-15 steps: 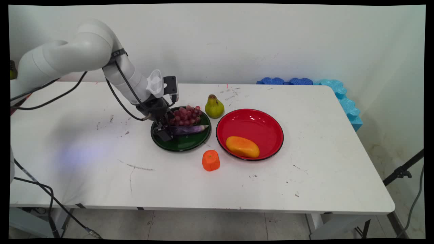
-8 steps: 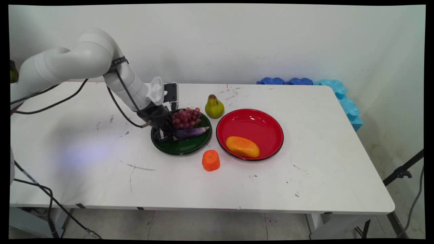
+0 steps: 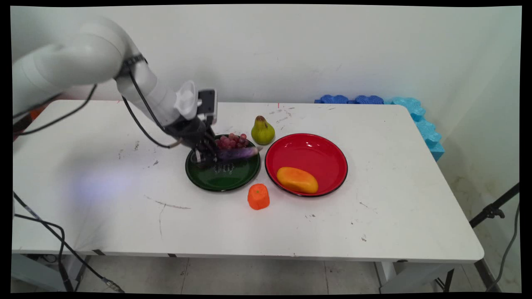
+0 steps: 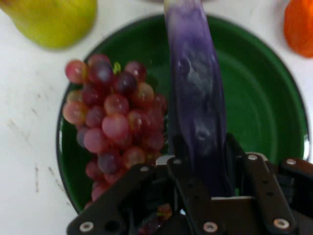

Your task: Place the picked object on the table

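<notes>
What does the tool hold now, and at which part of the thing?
The tool holds the purple eggplant at one end, lifted above the green plate.

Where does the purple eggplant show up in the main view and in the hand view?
Main view: the eggplant lies level above the green plate, just left of centre, its left end in the gripper.
Hand view: the eggplant runs from the top edge down the middle into the gripper.
Shared landmark: the grapes lie on the green plate beside it.
</notes>
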`<action>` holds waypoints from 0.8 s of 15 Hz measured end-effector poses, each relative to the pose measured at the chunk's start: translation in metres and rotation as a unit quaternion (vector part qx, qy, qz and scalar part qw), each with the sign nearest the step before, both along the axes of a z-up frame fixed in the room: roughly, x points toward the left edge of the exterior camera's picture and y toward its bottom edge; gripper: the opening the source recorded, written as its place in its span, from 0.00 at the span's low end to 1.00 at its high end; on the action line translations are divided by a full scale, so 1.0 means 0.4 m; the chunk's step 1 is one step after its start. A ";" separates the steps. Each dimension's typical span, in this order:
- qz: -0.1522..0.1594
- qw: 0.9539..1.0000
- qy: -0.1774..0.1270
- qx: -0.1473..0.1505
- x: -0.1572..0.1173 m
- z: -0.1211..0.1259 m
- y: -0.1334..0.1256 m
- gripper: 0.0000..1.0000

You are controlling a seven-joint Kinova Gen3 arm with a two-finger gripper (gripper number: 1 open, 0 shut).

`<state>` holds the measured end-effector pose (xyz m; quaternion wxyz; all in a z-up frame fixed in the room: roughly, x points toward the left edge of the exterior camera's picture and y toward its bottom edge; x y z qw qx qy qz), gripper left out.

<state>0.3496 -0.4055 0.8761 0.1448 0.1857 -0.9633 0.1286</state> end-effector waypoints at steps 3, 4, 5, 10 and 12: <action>-0.003 1.000 0.020 -0.014 -0.028 0.102 0.023 0.00; -0.002 0.999 0.029 -0.017 -0.043 0.135 0.034 0.00; 0.002 0.999 0.040 -0.016 -0.063 0.162 0.047 0.00; 0.019 0.997 0.072 -0.002 -0.151 0.214 0.095 0.00; 0.029 0.996 0.081 0.012 -0.200 0.207 0.120 0.00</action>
